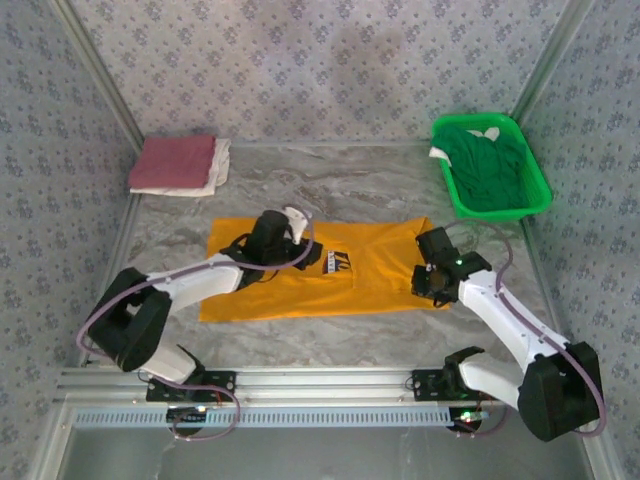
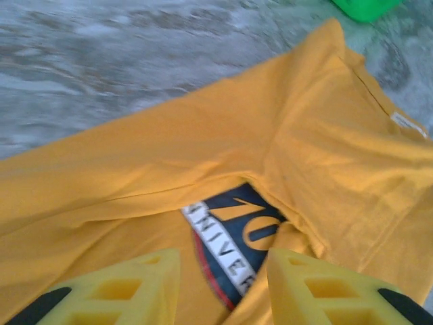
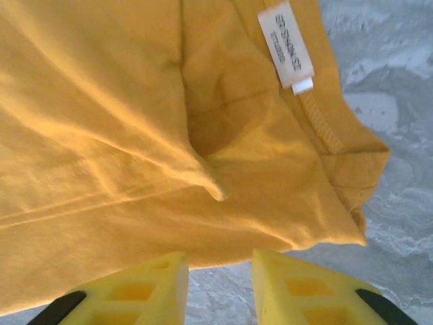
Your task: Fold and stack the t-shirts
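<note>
My right tool (image 3: 218,284) is open and empty, poised over the table (image 3: 399,169) at the near edge of the yellow shirt (image 3: 101,135), close to the collar corner and its label (image 3: 285,44). My left tool (image 2: 223,284) is open and empty too, low over the middle of the same shirt, with the navy print (image 2: 233,237) showing in the gap between its fingers. The shirt lies flat across the table's centre, collar to my right, and a flap of it lies over part of the print

The danger I judge nearest is at the right corner. The cloth there lies in several layers with a raised crease; if I close on the top layer alone, the lower ones will lag and the fold will come out crooked. On the left there is no edge beneath me, so closing here would bunch the cloth into a peak and pull the flap open. If my two tools lift unevenly, the shirt will skew

Further off, the red shirt (image 1: 172,160) sits folded on the white shirt (image 1: 218,168) at the far left, and a loose fold carried there could slide off that stack. The green shirt (image 1: 490,170) lies in the basket (image 1: 478,122) at far right
</note>
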Controlling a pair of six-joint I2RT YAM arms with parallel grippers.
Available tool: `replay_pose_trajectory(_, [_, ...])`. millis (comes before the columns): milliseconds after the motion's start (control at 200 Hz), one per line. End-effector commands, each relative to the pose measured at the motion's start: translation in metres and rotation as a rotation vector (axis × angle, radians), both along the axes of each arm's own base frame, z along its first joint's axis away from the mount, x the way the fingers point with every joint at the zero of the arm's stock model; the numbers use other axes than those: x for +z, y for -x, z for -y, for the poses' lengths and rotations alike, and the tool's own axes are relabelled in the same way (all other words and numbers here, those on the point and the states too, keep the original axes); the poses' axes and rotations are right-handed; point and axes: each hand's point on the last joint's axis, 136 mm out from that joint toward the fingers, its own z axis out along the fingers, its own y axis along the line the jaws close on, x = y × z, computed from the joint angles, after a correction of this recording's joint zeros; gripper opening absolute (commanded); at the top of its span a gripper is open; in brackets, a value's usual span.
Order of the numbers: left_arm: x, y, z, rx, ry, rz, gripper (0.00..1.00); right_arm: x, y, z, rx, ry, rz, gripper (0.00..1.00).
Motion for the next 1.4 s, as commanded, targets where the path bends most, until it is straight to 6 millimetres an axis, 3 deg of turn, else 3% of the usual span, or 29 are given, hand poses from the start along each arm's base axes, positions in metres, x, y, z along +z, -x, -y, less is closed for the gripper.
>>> replay_pose_trajectory(0, [0.018,-0.013,-0.037,0.125,0.064,-0.025,0.41,0.036,-0.036,-0.006,0.01,-0.011,0.15,0.35])
replay_pose_trajectory(155, [0.009,-0.026,-0.097,0.304,0.013,-0.12,0.44,0.062,-0.089,-0.034,0.071,-0.07,0.293,0.37])
replay_pose_trajectory(225, [-0.004,-0.031,-0.12,0.368,-0.032,-0.194,0.43,0.059,-0.105,-0.044,0.074,-0.096,0.282,0.37])
replay_pose_trajectory(275, [-0.009,-0.033,-0.125,0.361,-0.032,-0.229,0.41,0.053,-0.114,-0.052,0.086,-0.133,0.25,0.37])
replay_pose_trajectory(375, [-0.017,-0.037,-0.118,0.286,-0.079,-0.255,0.41,0.04,-0.134,-0.062,0.1,-0.167,0.201,0.37])
replay_pose_trajectory(550, [-0.028,-0.032,-0.066,0.014,-0.291,-0.181,0.43,0.013,-0.147,-0.076,0.124,-0.244,0.118,0.37])
replay_pose_trajectory(665, [-0.047,-0.034,-0.045,-0.105,-0.453,-0.168,0.43,0.007,-0.15,-0.08,0.125,-0.285,0.103,0.37])
replay_pose_trajectory(1154, [-0.1,-0.064,-0.042,-0.207,-0.686,-0.199,0.47,-0.001,-0.146,-0.073,0.107,-0.319,0.095,0.36])
replay_pose_trajectory(1334, [-0.098,-0.075,-0.041,-0.178,-0.698,-0.189,0.32,-0.002,-0.145,-0.073,0.105,-0.332,0.094,0.36])
replay_pose_trajectory(1394, [-0.095,-0.075,-0.04,-0.178,-0.691,-0.179,0.21,-0.002,-0.145,-0.073,0.105,-0.334,0.094,0.36])
